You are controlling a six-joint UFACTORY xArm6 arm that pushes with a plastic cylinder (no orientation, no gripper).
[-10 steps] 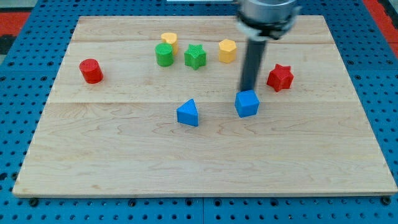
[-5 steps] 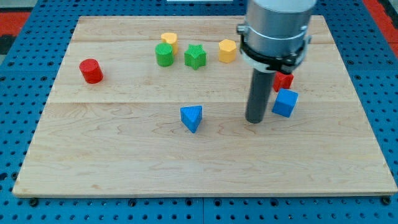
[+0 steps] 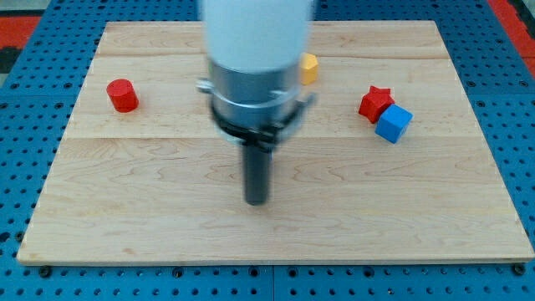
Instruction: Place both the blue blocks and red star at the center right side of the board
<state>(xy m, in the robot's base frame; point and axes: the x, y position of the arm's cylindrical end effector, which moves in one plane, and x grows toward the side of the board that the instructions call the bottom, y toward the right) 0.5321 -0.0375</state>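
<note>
While the red star-shaped block [image 3: 376, 103] and blue cube block [image 3: 394, 124] sit touching at the wooden board's [image 3: 468, 226] centre right, my tip [image 3: 257, 201] stands bare, touching nothing, well apart at their eight o'clock. No second blue block shows; the arm's body may hide it.

Wooden board [image 3: 150, 209]; blue pegboard [image 3: 33, 92] surround

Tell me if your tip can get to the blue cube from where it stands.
Probably yes. My tip is well to the view's left of the blue cube, with bare board between; the red star touches its far side.
</note>
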